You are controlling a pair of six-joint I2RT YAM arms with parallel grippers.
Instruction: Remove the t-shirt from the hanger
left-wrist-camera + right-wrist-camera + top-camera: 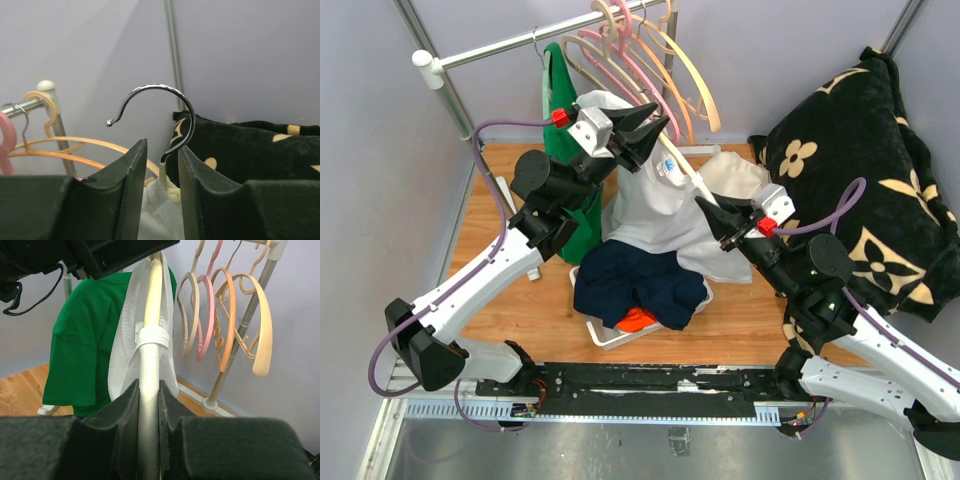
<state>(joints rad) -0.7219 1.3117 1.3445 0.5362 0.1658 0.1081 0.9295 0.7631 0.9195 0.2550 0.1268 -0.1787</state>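
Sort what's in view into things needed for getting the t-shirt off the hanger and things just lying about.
For the job: white t-shirt, hanger, left gripper closing on the hanger's neck, right gripper pinching the hanger arm.

Lying about: green t-shirt, spare hangers on the rail, basket of clothes, black floral blanket.

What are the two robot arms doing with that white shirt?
The left gripper is closing on the hanger's neck, just under the metal hook. The right gripper pinches one hanger arm. The shirt is not yet off the hanger.
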